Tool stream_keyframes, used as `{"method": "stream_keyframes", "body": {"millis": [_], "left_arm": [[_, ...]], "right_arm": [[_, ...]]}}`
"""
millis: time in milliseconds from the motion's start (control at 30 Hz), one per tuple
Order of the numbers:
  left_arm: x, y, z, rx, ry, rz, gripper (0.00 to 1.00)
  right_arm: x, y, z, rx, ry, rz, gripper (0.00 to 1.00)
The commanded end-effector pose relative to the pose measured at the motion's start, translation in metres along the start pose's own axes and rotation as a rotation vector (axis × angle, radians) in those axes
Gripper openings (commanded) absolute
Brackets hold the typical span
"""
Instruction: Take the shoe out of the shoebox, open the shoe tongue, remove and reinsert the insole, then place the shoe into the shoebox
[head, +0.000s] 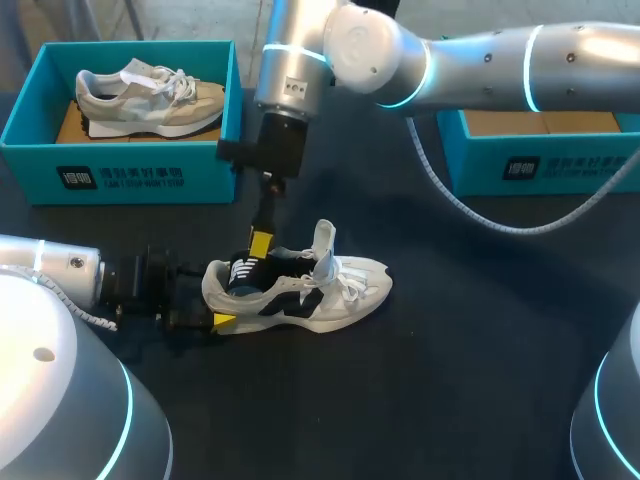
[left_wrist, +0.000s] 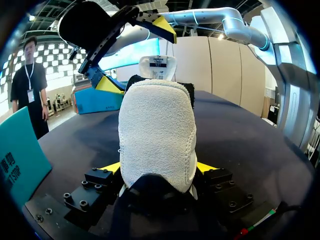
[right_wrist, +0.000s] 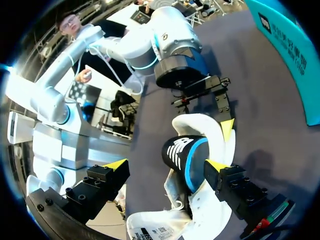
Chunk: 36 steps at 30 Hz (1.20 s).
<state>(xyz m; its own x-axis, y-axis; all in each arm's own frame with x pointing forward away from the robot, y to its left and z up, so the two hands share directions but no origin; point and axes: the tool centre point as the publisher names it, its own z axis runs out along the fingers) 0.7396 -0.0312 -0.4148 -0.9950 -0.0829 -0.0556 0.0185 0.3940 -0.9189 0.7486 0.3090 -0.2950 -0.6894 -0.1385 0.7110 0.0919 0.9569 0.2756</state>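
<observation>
Left gripper (left_wrist: 158, 169) — lies low on the tabletop (head: 470, 380) at the heel end of the shoe (head: 325, 290). Its fingers (left_wrist: 111, 167) are closed in on the heel from both sides, yellow tips pressed against the white fabric, so the shoe is held.

Shoe: white with black side panels, standing on its sole on the dark tabletop, outside both boxes. Its long axis runs from side to side across the tabletop, heel toward the left arm and toe pointing away from it, toward the right arm's side.

Tongue (head: 324, 243): stands nearly upright above the shoe's opening.

Insole (right_wrist: 184, 156): black with a blue edge. Its heel end stands out of the shoe's opening and the rest is down inside the shoe.

Right gripper (right_wrist: 167, 164): hangs over the shoe's heel opening, its arm reaching in past the middle. Its fingers (right_wrist: 116, 166) are spread wide. The insole stands between them, close beside one finger and well clear of the other — nothing gripped.

Shoebox (head: 540, 165): teal, beyond the shoe's toe end and farther back, partly under the right arm, with brown cardboard showing inside.

Second shoebox (head: 120, 180): teal, behind the shoe's heel end and well apart from it. It holds a beige sneaker (head: 150, 95) lying lengthwise.
</observation>
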Motion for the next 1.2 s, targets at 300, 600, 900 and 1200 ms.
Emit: {"method": "stream_keyframes", "body": {"millis": [300, 600, 900, 1200], "left_arm": [[0.001, 0.003, -0.001, -0.001, -0.001, 0.001, 0.0], [0.001, 0.003, -0.001, -0.001, -0.001, 0.001, 0.0], [0.001, 0.003, -0.001, -0.001, -0.001, 0.001, 0.0], [0.001, 0.003, -0.001, -0.001, -0.001, 0.001, 0.0]], "right_arm": [[0.002, 0.006, 0.005, 0.014, 0.128, 0.019, 1.0], [0.005, 0.008, 0.012, 0.046, 0.171, 0.046, 1.0], [0.007, 0.008, 0.02, 0.065, 0.201, 0.068, 1.0], [0.009, 0.007, 0.025, 0.083, 0.225, 0.074, 1.0]]}}
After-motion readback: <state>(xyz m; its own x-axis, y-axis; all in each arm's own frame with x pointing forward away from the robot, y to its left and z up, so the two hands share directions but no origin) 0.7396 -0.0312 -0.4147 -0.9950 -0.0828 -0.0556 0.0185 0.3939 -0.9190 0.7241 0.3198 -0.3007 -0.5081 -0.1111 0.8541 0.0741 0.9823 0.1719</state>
